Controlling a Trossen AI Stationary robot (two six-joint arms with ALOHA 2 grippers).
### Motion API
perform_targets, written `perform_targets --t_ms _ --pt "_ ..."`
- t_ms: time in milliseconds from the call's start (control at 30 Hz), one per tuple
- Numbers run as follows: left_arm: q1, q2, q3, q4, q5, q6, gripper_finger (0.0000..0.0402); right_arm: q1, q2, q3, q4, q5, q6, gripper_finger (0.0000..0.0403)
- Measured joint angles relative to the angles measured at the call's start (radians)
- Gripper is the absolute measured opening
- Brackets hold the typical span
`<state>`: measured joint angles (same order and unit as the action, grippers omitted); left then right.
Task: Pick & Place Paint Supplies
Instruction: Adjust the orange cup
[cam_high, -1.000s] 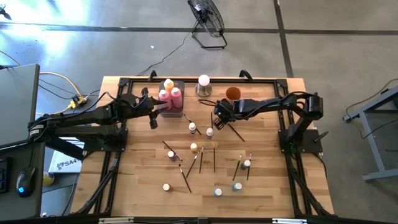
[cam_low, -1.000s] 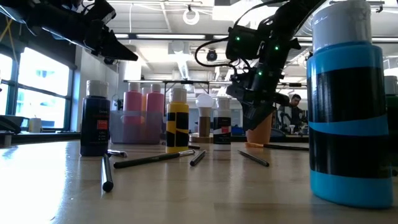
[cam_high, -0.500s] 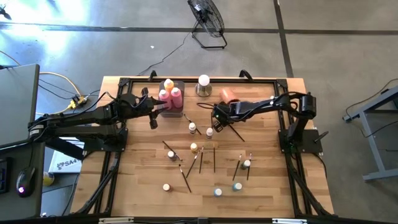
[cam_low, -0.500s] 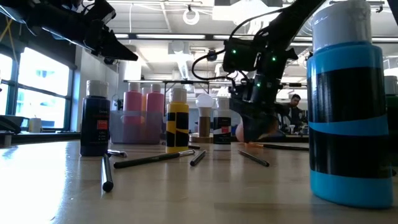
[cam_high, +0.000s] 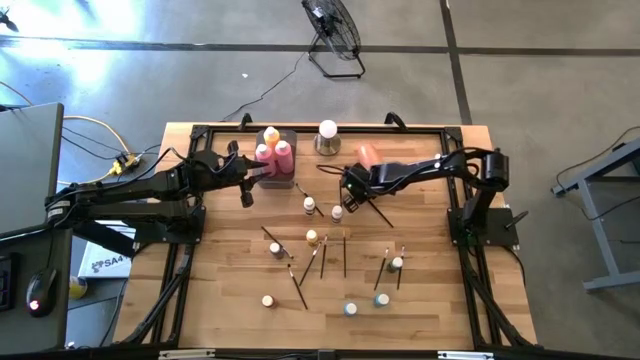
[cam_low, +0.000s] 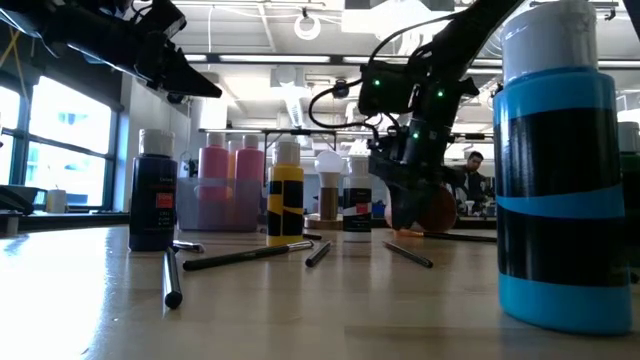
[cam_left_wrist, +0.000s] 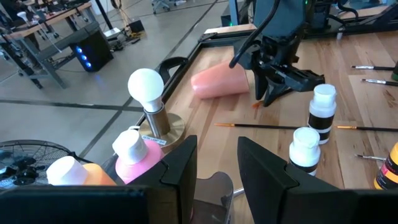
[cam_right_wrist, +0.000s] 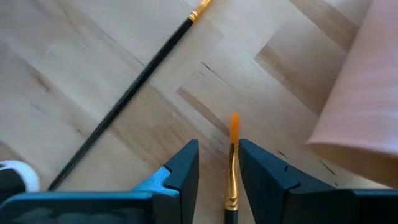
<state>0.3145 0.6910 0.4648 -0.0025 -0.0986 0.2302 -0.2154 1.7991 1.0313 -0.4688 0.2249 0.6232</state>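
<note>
Orange-tipped paintbrush sits ungripped between the right gripper jaws, low over the table's far middle, beside the toppled orange cup. The brush is not yet picked up; closing the jaws on it is called for. Left gripper grips the edge of the grey tray.

The paintbrush handle is cut off between the right gripper fingers.

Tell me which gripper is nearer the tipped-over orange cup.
Right. The right gripper sits just beside the orange cup, its open jaws around a paintbrush. The left gripper grips the grey tray, farther away.
</note>
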Motion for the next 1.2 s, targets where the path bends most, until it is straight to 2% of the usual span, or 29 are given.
perform_targets --t_ms 200,333,567,700,933,1200 --pt "0.0 0.0 0.0 0.0 0.0 0.0 0.0111 0.01 -0.091 0.003 0.005 -0.026 -0.068 0.0106" --pt "0.0 0.0 0.0 0.0 0.0 0.0 0.0111 0.017 -0.196 0.004 -0.037 -0.005 -0.15 0.0106" --pt "0.0 0.0 0.0 0.001 0.0 0.0 0.0111 0.019 -0.328 0.004 -0.29 0.123 -0.229 0.0106" --pt "0.0 0.0 0.0 0.001 0.0 0.0 0.0111 0.019 -0.334 0.004 -0.366 0.196 -0.331 0.0106" --pt "0.0 0.0 0.0 0.0 0.0 -0.003 0.0111 0.018 -0.309 0.003 -0.348 0.284 -0.572 0.0109" --pt "0.0 0.0 0.0 -0.001 0.0 -0.003 0.0111 0.026 -0.287 0.002 -0.362 0.298 -0.726 0.0156"
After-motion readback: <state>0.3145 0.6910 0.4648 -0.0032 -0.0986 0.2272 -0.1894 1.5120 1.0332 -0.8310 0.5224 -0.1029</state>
